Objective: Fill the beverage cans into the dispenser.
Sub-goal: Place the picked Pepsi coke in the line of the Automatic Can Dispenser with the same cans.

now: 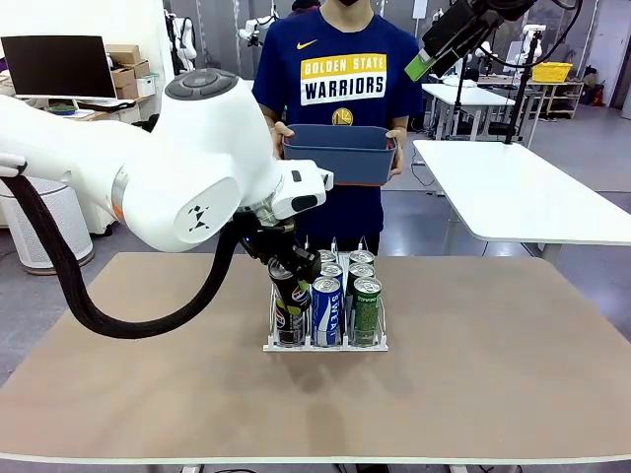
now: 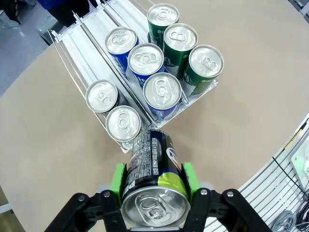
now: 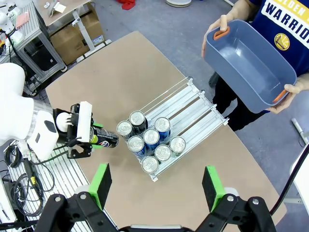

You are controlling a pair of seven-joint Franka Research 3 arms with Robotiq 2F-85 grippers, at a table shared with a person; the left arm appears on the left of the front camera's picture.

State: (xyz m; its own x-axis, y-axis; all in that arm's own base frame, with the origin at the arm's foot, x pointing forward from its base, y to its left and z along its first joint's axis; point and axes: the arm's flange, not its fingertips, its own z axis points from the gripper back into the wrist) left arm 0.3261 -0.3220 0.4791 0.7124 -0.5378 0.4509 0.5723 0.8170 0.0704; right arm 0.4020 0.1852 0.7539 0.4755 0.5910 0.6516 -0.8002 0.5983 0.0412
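Note:
My left gripper (image 2: 153, 176) is shut on a black beverage can (image 2: 153, 166), which is tilted with its bottom toward the front of the dispenser (image 2: 89, 53). In the front view this can (image 1: 293, 299) hangs slanted over the dispenser's (image 1: 325, 346) left lane. That lane holds two black cans (image 2: 123, 123), the middle lane three blue cans (image 2: 145, 59), the last lane three green cans (image 2: 180, 37). High above the table my right gripper (image 3: 157, 186) is open and empty, looking down on the dispenser (image 3: 193, 104) and the held can (image 3: 105, 140).
A person stands at the far side holding an empty blue-grey tub (image 1: 340, 153) in both hands above the table's far edge. The far ends of the lanes are bare. Open tabletop (image 1: 493, 335) lies to both sides of the rack.

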